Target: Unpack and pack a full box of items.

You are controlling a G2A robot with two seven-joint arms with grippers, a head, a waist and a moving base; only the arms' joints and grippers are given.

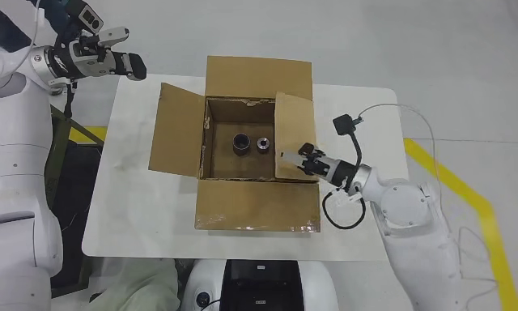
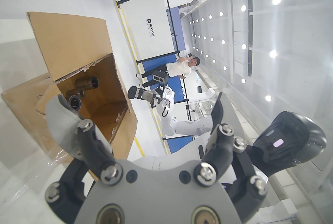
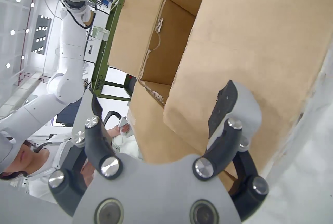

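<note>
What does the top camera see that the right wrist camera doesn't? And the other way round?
Top view's extra: a big cylinder and a small cylinder on the box floor. Right wrist view's extra: the black pad on a finger, with the flap's edge sitting between the open fingers. Both share: the cardboard box, its right flap, the right gripper at that flap, and the left gripper far from the box.
</note>
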